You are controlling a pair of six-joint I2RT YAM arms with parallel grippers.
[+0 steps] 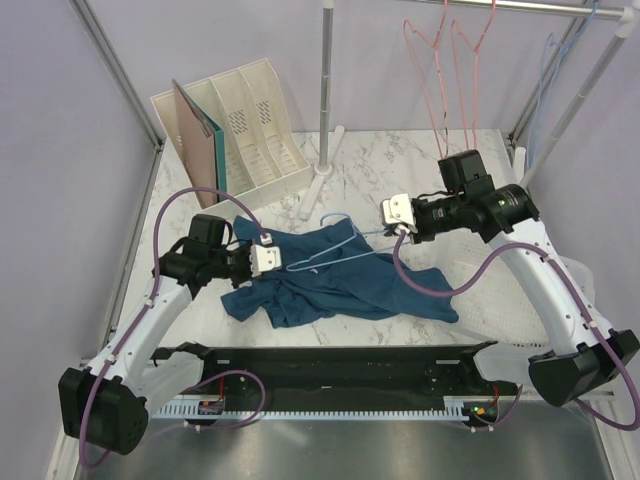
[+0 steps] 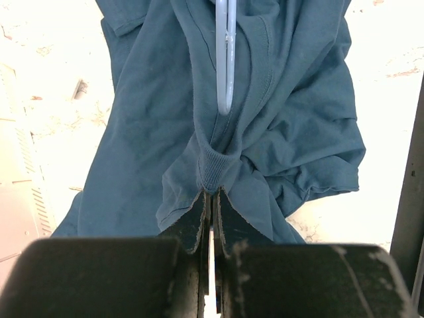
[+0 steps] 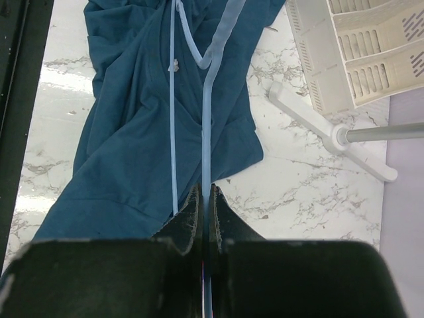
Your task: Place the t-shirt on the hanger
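Note:
The dark teal t-shirt lies crumpled on the marble table between the two arms. My left gripper is shut on the ribbed collar of the t-shirt. The light-blue wire hanger lies across the shirt, one rounded end poking into the fabric in front of my left jaws. My right gripper is shut on the hanger's wire, which runs straight out from its jaws over the t-shirt.
A white file rack with a tan board stands at the back left. A rail stand's pole and white foot sit behind the shirt. Pink wire hangers hang from the rail at the back right. A black tray spans the near edge.

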